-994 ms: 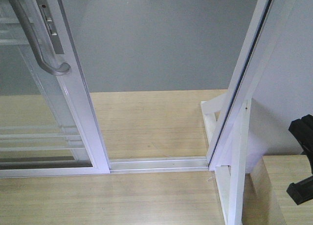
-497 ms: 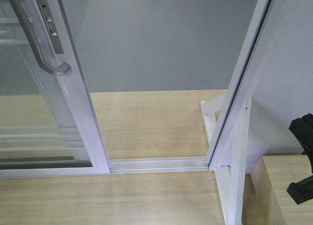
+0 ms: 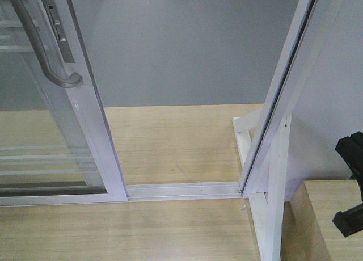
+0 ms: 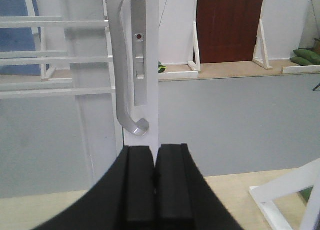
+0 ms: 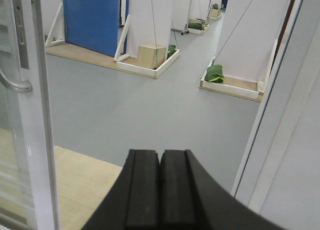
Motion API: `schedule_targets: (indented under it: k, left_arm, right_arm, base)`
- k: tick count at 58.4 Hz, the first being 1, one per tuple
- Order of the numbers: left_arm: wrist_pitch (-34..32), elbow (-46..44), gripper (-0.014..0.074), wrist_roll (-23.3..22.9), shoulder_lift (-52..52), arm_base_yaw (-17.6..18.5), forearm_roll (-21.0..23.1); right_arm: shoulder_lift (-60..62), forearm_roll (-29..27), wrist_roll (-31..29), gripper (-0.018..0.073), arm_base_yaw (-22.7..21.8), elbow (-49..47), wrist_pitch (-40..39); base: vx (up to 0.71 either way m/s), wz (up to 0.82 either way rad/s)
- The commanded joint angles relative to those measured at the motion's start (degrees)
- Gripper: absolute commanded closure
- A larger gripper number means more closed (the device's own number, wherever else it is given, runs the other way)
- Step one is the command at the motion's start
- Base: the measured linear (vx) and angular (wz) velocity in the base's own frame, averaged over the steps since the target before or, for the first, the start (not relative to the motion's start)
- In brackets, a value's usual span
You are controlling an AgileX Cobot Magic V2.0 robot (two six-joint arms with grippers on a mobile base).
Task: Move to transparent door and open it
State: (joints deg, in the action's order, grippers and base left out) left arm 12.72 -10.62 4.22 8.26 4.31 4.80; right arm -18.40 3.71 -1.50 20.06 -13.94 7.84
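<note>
The transparent door [image 3: 85,113] stands slid to the left, a glass panel in a white frame with thin white bars. Its curved grey pull handle [image 3: 39,45] and lock plate [image 3: 59,31] sit at the top left. An open gap lies between the door and the white jamb [image 3: 278,113] on the right. In the left wrist view the handle [image 4: 122,75] is straight ahead, just above my left gripper [image 4: 155,152], which is shut and empty, apart from the handle. My right gripper [image 5: 160,157] is shut and empty, facing the gap. The door frame [image 5: 37,115] is at its left.
The metal floor track [image 3: 181,190] runs across the wooden floor. A white brace [image 3: 247,136] stands at the jamb's foot. A black arm part [image 3: 351,181] shows at the right edge over a wooden ledge [image 3: 334,215]. Beyond lies grey floor with white stands [image 5: 145,55].
</note>
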Motion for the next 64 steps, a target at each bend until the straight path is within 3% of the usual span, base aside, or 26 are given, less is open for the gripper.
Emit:
schedule_targets:
  k: [1,11,28,64]
  left_arm:
    - [-7.4,3.8,0.0603,0.0,-2.9,0.3,-2.1]
    - [-15.5,13.6,0.0603,-1.7,-10.2,0.3,-0.5]
    - [-11.6,13.0,0.0603,-2.0,-9.7,0.3,-0.1]
    - [-11.6,13.0,0.0603,-2.0,-9.7,0.3,-0.1]
  right_arm:
    - [-0.3,0.2,-0.5,0.0565,-0.1,-1.6,-5.1]
    - [-0.3,0.2,-0.5,0.0565,-0.1,-1.6,-5.1]
    - [-0.3,0.2,-0.5,0.0565,-0.1,-1.6,-5.1]
    - [-0.3,0.2,-0.5,0.0565,-0.1,-1.6,-5.1]
  base:
    - [0.0,0.0]
    - [0.0,0.0]
    - [0.0,0.0]
    - [0.0,0.0]
